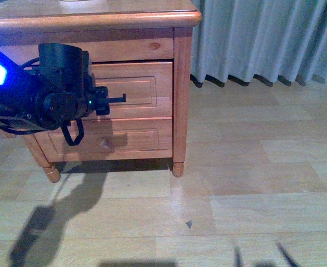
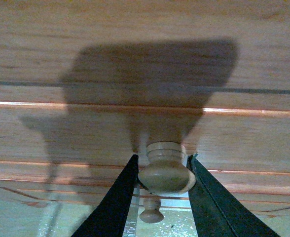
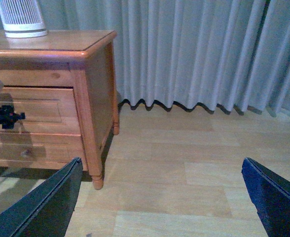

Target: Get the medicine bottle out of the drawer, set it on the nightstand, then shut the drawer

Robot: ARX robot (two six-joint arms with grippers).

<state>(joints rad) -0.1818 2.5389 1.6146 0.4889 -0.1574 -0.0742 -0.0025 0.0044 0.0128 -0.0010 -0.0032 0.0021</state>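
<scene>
Nightstand is cut off at the front view's upper left, so its top only partly shows. The left arm is in front of it and covers most of the drawer. Left jaws are closed in on the knob. In the left wrist view both fingers touch its sides, with the knob between them. In the front view the knob is hidden behind the arm.

The drawer front looks flush with the nightstand frame in the right wrist view, though any small gap is hard to judge. Its inside is out of sight in all three views. The lower drawer is below it, and its small knob is blurred.

A ribbed white tower stands on the nightstand worktop, top cut off. In the front view only a sliver of the worktop shows.

Right jaws are well away from the nightstand, over bare floor. They are spread wide and hold nothing, and only the dark fingers show, at the frame corners. In the front view their tips are barely visible at the bottom edge. A grey curtain hangs beside the nightstand.
</scene>
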